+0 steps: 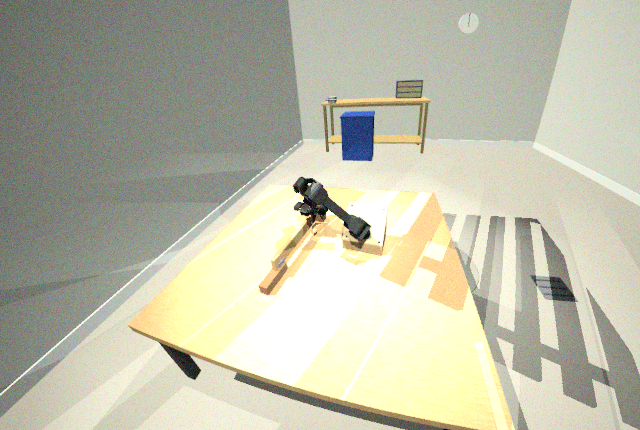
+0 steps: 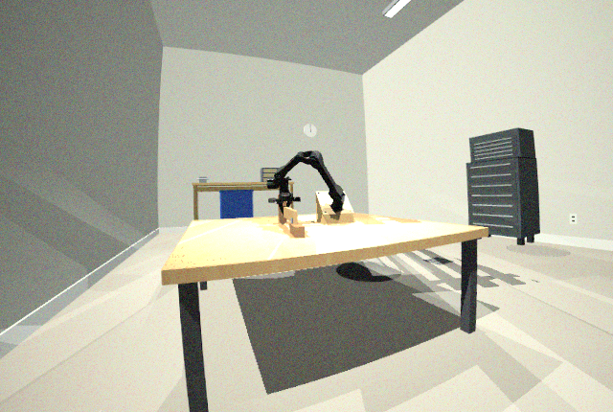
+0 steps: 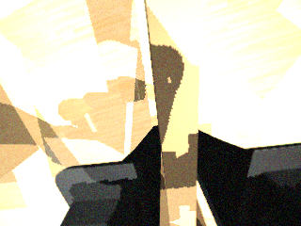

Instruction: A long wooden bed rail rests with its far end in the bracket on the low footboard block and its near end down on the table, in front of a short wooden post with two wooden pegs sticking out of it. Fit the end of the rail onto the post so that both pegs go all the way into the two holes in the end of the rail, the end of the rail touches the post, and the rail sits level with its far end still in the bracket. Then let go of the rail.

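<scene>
The long wooden rail point(image 1: 293, 242) point(image 2: 290, 213) point(image 3: 185, 113) stands on edge. Its far end is at the bracket, on the low footboard block point(image 1: 271, 280) point(image 2: 297, 231). My gripper point(image 1: 313, 216) point(image 2: 283, 205) point(image 3: 168, 128) is shut on the rail near its other end, with one finger on each side. The wooden post point(image 2: 281, 215) stands beside the gripper and is mostly hidden by it and the rail. The pegs and holes are not visible. Whether the rail touches the post or sits exactly level cannot be told.
The arm reaches over the table point(image 1: 361, 342) point(image 2: 238, 256) from its base. A pale slanted board on a wooden block point(image 1: 366, 246) point(image 2: 338, 217) stands close to the base, to the right of the rail. Bright light patches and shadows cross the table.
</scene>
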Motion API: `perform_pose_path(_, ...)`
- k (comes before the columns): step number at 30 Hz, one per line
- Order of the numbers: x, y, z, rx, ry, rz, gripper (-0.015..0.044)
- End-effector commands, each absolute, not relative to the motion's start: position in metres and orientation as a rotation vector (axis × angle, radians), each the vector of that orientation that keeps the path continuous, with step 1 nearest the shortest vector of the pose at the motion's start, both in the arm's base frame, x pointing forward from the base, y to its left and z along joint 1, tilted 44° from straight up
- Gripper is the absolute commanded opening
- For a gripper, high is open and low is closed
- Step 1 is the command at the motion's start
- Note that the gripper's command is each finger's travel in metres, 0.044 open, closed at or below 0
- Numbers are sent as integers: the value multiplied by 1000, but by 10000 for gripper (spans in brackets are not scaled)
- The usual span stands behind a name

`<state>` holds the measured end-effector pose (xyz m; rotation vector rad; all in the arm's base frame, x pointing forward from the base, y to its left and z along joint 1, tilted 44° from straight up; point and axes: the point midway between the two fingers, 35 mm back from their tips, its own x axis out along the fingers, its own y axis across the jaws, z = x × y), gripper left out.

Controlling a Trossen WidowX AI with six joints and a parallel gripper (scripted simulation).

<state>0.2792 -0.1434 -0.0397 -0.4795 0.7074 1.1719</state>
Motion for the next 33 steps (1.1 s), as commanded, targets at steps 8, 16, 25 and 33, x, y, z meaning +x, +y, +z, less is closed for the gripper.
perform_pose_path(8, 279, -150, -41, -487, 709, 1165, 0)
perform_pose_path(16, 278, -151, -43, -487, 709, 1165, 0)
perform_pose_path(25, 278, -153, -45, -487, 709, 1165, 0)
perform_pose_path(33, 277, -155, -47, -487, 709, 1165, 0)
